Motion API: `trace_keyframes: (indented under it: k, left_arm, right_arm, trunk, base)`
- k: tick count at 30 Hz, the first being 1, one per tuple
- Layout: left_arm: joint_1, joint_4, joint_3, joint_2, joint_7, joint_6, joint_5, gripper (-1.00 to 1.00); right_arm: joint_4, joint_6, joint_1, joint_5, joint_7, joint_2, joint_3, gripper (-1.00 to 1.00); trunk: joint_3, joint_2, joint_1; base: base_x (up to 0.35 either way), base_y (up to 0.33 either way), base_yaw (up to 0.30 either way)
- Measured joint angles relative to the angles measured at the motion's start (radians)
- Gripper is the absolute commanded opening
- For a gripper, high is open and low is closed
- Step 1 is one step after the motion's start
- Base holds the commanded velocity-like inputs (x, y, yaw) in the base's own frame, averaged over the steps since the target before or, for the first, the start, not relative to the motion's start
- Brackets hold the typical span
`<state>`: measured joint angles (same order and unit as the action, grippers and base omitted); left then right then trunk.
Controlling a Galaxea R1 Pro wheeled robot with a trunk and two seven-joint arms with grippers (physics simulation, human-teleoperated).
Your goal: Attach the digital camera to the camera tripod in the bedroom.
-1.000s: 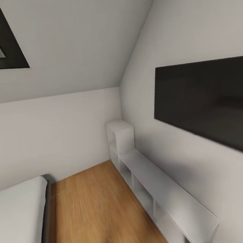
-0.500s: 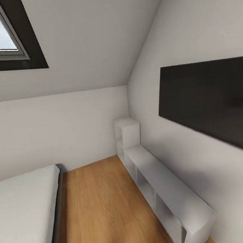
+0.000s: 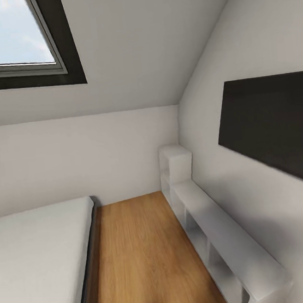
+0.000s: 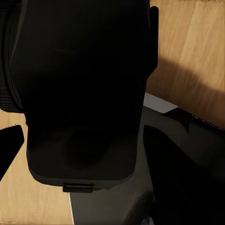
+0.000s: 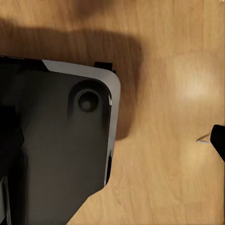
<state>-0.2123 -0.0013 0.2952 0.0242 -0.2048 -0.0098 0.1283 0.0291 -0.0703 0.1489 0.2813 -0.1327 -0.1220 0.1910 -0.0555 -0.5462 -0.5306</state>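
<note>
Here, the low shelf unit (image 3: pixel 224 237) shows open, bare cubbies.

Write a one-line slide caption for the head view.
Attic bedroom corner: skylight in the sloped ceiling, white-mattressed bed, wood floor, low white shelf unit under a dark wall panel.

Head view: we are looking forward and slightly down into a bedroom corner, taking in the skylight (image 3: pixel 18 39), bed (image 3: pixel 41 255), low white shelf (image 3: pixel 225 241) and wood floor (image 3: pixel 143 254).
Left and right wrist views: we are facing down at close range; both are sharing that wood floor beneath the dark robot base (image 5: pixel 61 145).
</note>
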Motion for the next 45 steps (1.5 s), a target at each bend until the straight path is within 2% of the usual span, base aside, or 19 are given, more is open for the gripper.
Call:
trace_keyframes:
  k: [7,15,18,26,37,45]
  left_arm:
    - [0.000,0.000,0.004,-0.003,-0.001,0.000,0.021,-1.00]
    - [0.000,0.000,0.005,-0.022,-0.001,-0.002,0.103,-1.00]
    - [0.000,0.000,0.004,-0.024,-0.001,-0.002,0.118,-1.00]
    - [0.000,0.000,0.003,-0.028,0.008,-0.004,0.129,-1.00]
    - [0.000,-0.001,0.002,-0.040,0.086,-0.004,0.132,-1.00]
    - [0.000,-0.001,0.002,-0.040,0.104,-0.003,0.132,-1.00]
  right_arm:
    - [0.000,0.000,0.000,0.000,0.000,0.001,0.000,1.00]
    - [0.000,0.000,0.000,0.001,0.001,0.001,0.000,1.00]
    - [0.000,0.001,0.000,0.002,0.002,0.001,-0.001,1.00]
    - [0.000,0.010,0.000,0.003,0.018,0.004,-0.004,1.00]
    - [-0.001,0.007,0.000,0.009,0.051,0.005,-0.004,1.00]
    - [-0.001,0.000,0.000,0.009,0.054,0.005,-0.003,1.00]
  trunk:
    - [0.000,0.000,0.000]
    - [0.000,0.000,0.000]
    - [0.000,0.000,0.000]
    - [0.000,0.000,0.000]
    - [0.000,0.000,0.000]
    - [0.000,0.000,0.000]
  base:
    - [-0.001,0.000,0.270]
    - [0.000,0.000,0.270]
    - [0.000,0.000,0.271]
    - [0.000,0.000,0.274]
    - [0.000,0.000,0.285]
    - [0.000,0.000,0.287]
